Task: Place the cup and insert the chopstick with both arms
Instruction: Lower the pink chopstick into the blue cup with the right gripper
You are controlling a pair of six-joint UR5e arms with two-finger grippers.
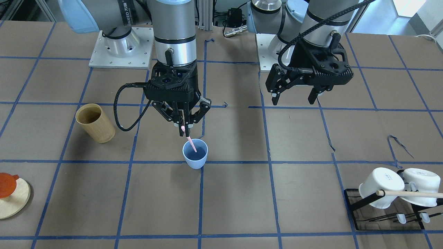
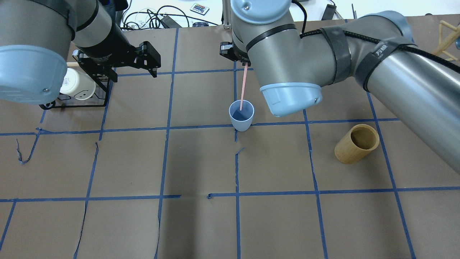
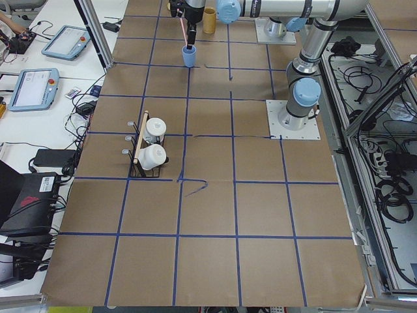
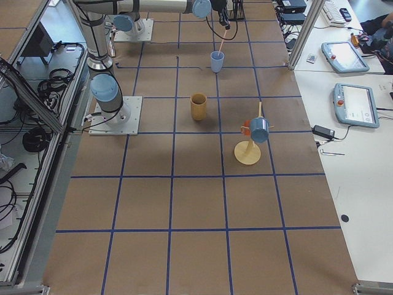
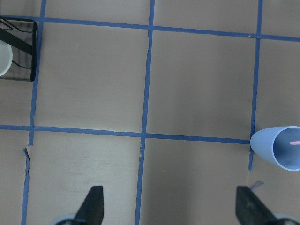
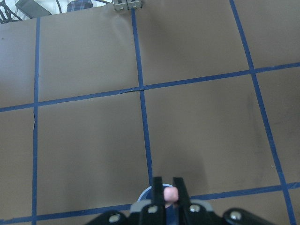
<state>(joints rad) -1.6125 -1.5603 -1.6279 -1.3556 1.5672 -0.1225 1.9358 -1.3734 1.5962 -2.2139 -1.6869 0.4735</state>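
Note:
The light-blue cup [image 1: 195, 154] stands upright on the brown table near its middle, also in the overhead view [image 2: 241, 116]. My right gripper [image 1: 185, 129] is directly above it, shut on the top of the pale pink chopstick [image 1: 191, 143]. The stick slants down and its lower end is inside the cup [image 2: 243, 88]. The right wrist view shows the pink tip pinched between the fingers [image 6: 170, 193]. My left gripper [image 1: 294, 101] is open and empty, hanging above the table off to the side; the cup sits at the right edge of its wrist view [image 5: 279, 147].
A tan bamboo cup [image 1: 95, 123] stands beyond the right arm's side. A black rack [image 1: 349, 207] with two white mugs and a long wooden rod [image 1: 412, 194] is near the left arm. A round wooden stand [image 1: 10, 199] sits well in from the table's edge.

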